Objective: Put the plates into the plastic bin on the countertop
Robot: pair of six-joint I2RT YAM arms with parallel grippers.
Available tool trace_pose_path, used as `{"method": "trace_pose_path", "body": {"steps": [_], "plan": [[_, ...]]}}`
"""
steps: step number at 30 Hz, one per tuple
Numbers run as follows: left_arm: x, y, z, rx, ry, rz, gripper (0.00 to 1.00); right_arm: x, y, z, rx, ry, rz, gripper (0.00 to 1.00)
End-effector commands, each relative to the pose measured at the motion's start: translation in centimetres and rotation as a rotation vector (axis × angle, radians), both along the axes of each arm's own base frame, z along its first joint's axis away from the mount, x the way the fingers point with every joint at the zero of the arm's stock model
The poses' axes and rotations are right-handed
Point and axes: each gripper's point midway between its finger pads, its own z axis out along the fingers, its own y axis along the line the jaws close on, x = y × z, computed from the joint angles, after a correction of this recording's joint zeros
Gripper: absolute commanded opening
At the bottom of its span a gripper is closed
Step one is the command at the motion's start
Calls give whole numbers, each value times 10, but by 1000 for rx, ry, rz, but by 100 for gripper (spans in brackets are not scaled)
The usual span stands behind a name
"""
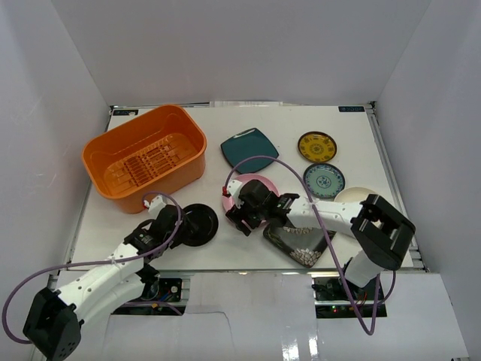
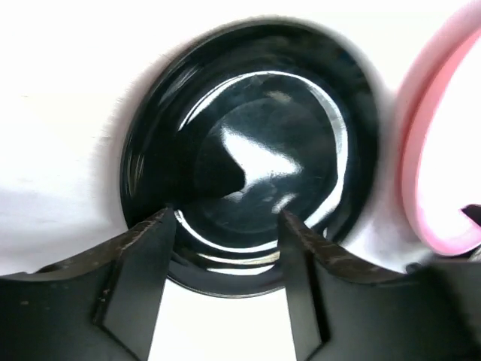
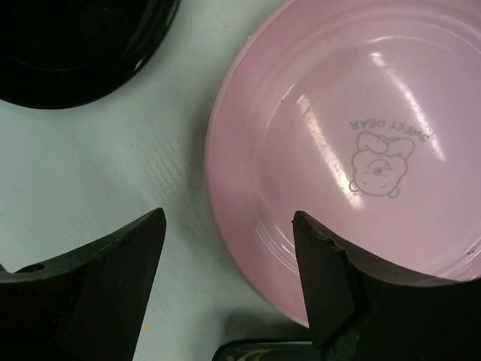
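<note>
left tool (image 2: 227, 218) spread wide at the near rim of the black plate (image 2: 248, 150), nothing clamped; right tool (image 3: 229, 218) also spread, one finger over bare bench (image 1: 353, 128), the other over the edge of the pink plate (image 3: 361, 150), just beside the black one. teal plate (image 1: 249, 149), yellow plate (image 1: 316, 146), blue plate (image 1: 324, 180), cream plate (image 1: 353, 195) and dark square plate (image 1: 297, 242) all lie on the bench, right of the orange bin (image 1: 144, 158) at far left

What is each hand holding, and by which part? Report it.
Nothing is held. The left hand is open over the near rim of the black plate. The right hand is open, straddling the edge of the pink plate.
</note>
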Motion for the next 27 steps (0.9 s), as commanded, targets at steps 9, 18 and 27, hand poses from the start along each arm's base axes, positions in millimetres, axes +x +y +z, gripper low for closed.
{"method": "trace_pose_path", "body": {"steps": [9,18,27], "plan": [[1,33,47,86,-69,127,72,-1,25,16,84,-23,85,74],[-31,41,4,-13,83,303,65,0,22,7,46,-36,116,74],[-9,36,-21,34,45,290,59,21,23,-14,-60,-80,88,67]]}}
